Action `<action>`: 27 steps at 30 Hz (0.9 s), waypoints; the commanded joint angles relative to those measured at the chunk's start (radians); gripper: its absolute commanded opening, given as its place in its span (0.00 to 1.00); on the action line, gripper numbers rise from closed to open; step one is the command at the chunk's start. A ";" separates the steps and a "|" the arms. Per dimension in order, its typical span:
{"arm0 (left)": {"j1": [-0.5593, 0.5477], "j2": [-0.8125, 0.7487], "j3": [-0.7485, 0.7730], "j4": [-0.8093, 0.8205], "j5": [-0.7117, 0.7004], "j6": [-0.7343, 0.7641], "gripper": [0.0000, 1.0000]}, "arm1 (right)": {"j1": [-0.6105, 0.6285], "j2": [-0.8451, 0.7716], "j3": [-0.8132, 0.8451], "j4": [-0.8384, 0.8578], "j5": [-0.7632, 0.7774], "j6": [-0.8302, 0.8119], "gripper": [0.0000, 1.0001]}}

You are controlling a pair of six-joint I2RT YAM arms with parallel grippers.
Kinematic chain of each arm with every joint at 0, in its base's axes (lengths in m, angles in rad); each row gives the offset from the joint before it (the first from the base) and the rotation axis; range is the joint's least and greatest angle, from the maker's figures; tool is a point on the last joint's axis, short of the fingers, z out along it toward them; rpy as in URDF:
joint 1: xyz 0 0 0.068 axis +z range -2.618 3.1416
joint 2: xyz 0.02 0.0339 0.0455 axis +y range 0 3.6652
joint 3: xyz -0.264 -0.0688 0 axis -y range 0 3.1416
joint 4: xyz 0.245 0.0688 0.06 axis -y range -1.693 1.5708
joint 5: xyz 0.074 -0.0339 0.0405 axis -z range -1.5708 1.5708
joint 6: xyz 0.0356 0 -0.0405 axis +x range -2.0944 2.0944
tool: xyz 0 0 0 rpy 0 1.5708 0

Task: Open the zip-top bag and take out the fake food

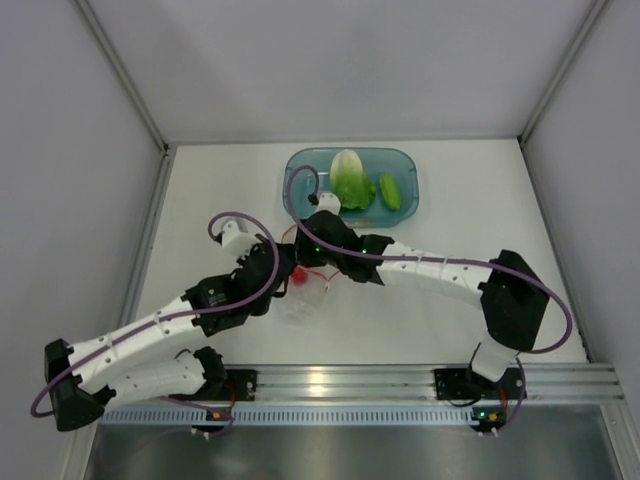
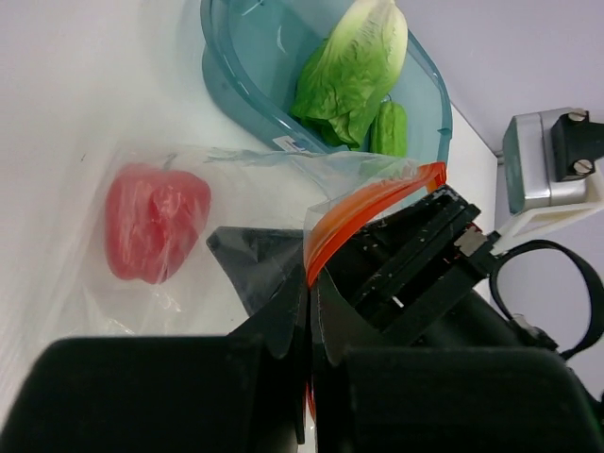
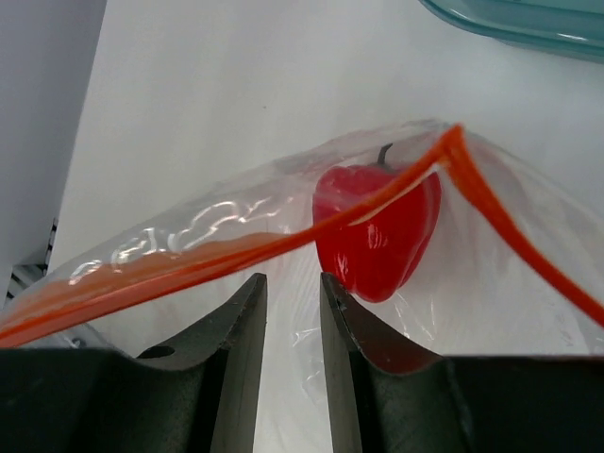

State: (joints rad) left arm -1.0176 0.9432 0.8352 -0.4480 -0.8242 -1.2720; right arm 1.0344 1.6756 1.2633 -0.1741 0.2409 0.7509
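The zip-top bag [image 1: 303,303] lies on the white table in front of the bin, its clear film crinkled. My left gripper [image 2: 311,283] is shut on the bag's orange-red zip strip [image 2: 363,203] and holds that edge up. The red pepper [image 2: 156,222] lies inside the bag [image 2: 241,184]. In the right wrist view the pepper [image 3: 377,231] shows behind the strip [image 3: 283,243], which arches across the bag's mouth. My right gripper [image 3: 293,276] sits just below that strip, its jaws a narrow gap apart with nothing between them. From above, both grippers [image 1: 283,283] [image 1: 320,268] meet over the bag.
A translucent teal bin [image 1: 300,165] stands at the back centre of the table. It holds the pale-green cabbage [image 1: 350,178] and the green cucumber [image 1: 390,191]. Grey walls close in the left, right and back sides. A metal rail [image 1: 340,380] runs along the near edge.
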 commanded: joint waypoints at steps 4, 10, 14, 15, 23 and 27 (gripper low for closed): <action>-0.006 -0.058 -0.034 0.035 -0.024 -0.050 0.00 | 0.032 0.064 -0.025 0.150 0.077 0.002 0.30; -0.007 -0.080 -0.041 0.037 -0.007 -0.044 0.00 | 0.032 0.067 -0.047 0.043 0.282 -0.073 0.28; -0.007 -0.090 -0.042 0.035 0.010 -0.041 0.00 | 0.027 0.046 -0.038 -0.071 0.432 -0.145 0.28; -0.007 -0.092 -0.042 0.037 0.013 -0.038 0.00 | 0.018 0.044 -0.035 -0.094 0.474 -0.163 0.27; -0.006 -0.084 -0.035 0.035 0.042 -0.015 0.00 | -0.100 0.004 -0.028 -0.289 0.524 -0.291 0.26; -0.007 -0.077 -0.044 0.037 0.050 -0.010 0.00 | -0.129 -0.040 -0.007 -0.401 0.583 -0.385 0.27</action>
State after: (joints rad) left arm -1.0260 0.8761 0.7940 -0.4278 -0.7403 -1.3056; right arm 0.9527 1.7142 1.2179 -0.4301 0.7067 0.4603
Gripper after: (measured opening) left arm 0.022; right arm 0.263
